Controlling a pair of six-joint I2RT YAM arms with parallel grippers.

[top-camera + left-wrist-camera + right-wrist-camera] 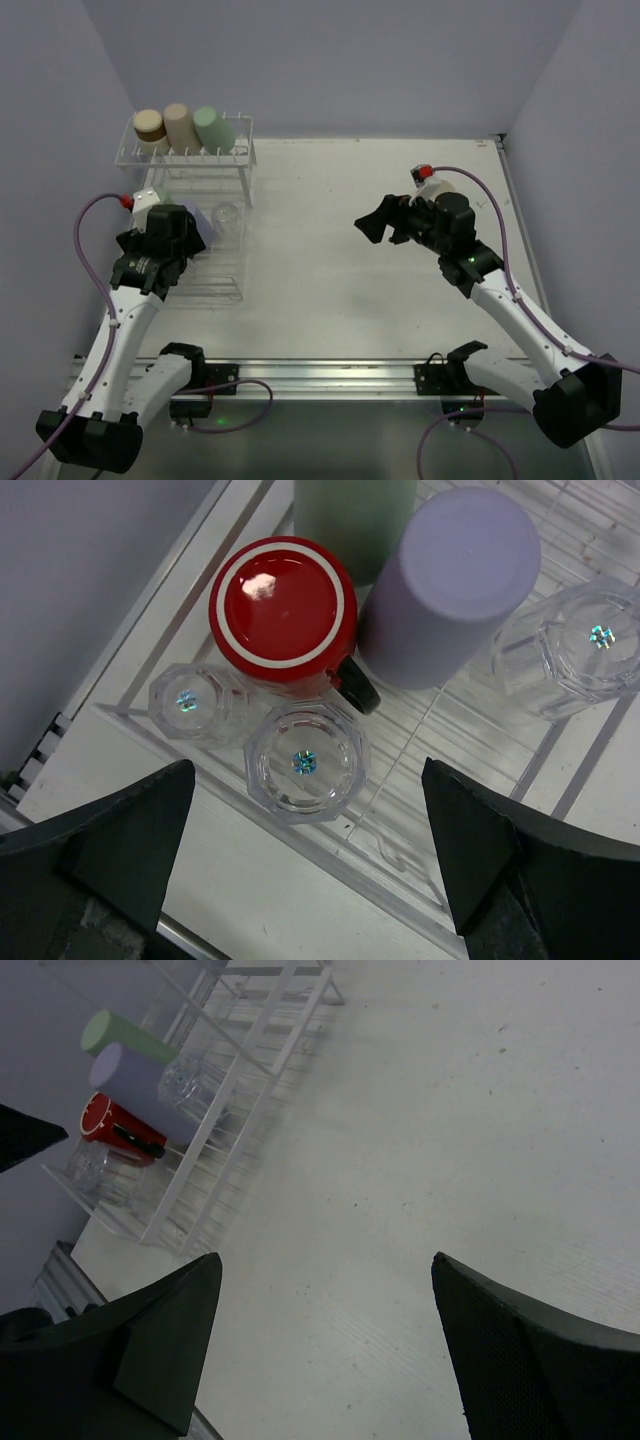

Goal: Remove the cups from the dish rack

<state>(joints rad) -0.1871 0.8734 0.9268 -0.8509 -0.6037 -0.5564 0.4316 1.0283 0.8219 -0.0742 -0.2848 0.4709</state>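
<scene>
The white wire dish rack (240,180) stands at the table's left. On its raised back shelf lie a tan-brown cup (150,125), a beige cup (180,125) and a pale green cup (215,128). On the flat base (250,815) stand, upside down, a red cup (283,610), a purple cup (450,585), a green cup (355,510) and three clear glass cups (307,763) (197,700) (580,650). My left gripper (308,810) hovers open and empty over the rack's near end, above the nearest glass. My right gripper (378,225) is open and empty over the bare table (326,1270).
A small black piece (355,685) sits against the red cup. The rack also shows at the upper left of the right wrist view (230,1090). Grey walls close in the table at the back and sides. A metal rail (320,375) runs along the near edge.
</scene>
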